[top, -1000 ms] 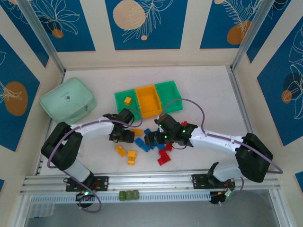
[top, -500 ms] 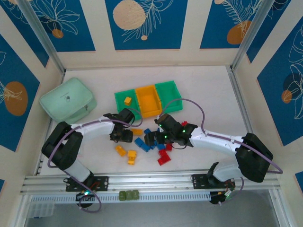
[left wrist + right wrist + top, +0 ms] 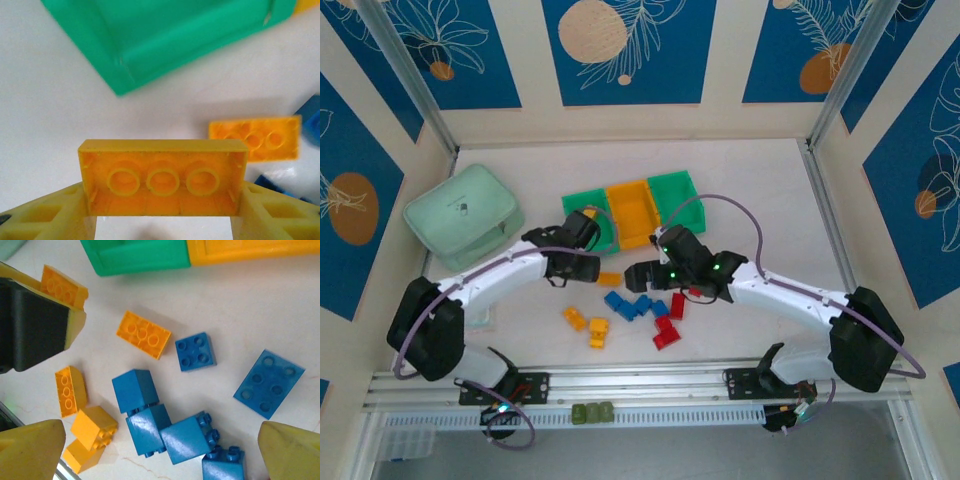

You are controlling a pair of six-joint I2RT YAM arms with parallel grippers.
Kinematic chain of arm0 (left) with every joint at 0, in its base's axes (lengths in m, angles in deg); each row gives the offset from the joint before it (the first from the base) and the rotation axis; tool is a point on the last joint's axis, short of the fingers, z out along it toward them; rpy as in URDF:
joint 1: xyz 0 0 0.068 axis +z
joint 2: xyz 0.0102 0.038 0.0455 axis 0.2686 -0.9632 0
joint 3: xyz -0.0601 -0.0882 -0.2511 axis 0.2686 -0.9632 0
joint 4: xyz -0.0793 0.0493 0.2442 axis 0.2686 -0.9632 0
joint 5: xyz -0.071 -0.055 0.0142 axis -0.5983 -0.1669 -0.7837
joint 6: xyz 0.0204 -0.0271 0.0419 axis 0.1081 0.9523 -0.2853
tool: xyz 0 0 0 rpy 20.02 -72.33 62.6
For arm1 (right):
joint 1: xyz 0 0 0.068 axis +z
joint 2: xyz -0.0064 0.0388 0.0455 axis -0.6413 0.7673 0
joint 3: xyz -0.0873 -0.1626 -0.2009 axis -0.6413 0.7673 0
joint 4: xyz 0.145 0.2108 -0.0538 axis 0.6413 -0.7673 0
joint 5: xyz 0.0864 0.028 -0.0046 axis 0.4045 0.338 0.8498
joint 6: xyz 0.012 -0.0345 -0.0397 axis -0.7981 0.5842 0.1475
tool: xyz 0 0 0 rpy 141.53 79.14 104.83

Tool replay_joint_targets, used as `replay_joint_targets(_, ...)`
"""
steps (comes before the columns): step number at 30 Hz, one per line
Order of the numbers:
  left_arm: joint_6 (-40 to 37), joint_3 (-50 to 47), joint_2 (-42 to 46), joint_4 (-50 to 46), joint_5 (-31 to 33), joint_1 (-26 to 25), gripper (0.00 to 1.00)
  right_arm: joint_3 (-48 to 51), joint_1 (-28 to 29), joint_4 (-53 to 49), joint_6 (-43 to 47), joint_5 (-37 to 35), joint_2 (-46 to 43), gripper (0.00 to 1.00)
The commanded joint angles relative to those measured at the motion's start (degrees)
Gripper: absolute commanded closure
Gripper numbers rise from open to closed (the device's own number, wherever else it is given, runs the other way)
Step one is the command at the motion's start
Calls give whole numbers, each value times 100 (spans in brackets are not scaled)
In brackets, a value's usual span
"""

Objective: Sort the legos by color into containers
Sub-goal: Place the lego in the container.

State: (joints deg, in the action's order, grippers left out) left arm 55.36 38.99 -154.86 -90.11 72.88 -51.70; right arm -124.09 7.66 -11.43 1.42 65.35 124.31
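Since lifting, left claw (image 3: 162, 220): pinches yellow brick (image 3: 162, 177), green bin (image 3: 165, 40) ahead, drop due.
Right claw (image 3: 160, 450): spread, blue bricks (image 3: 145, 425) beneath.

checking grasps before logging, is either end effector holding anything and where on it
A yellow brick, pinched at its two short ends by the left end effector. The right end effector is open and empty.

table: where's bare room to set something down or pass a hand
Bare table right of the bins, and a strip behind them. Crowded in front: loose bricks, the open right gripper, and the left gripper holding a yellow brick. Pouch sits far left.
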Motion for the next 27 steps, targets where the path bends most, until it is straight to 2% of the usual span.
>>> replay_joint_targets(1, -375, 588, -103, -249, 287, 166, 39, -234, -202, -100, 127, 94, -95, 1)
replay_joint_targets(15, -1583, 2717, -2145, -110, 218, 750, 38, -148, -769, 62, 171, 214, -337, 1)
replay_joint_targets(19, -1690, 3161, -2673, -228, 144, 887, 36, -86, -817, 84, 162, 269, -339, 1)
replay_joint_targets(27, -1694, 3415, -2851, -415, -14, 921, 27, -57, -957, 92, 214, 344, -430, 1)
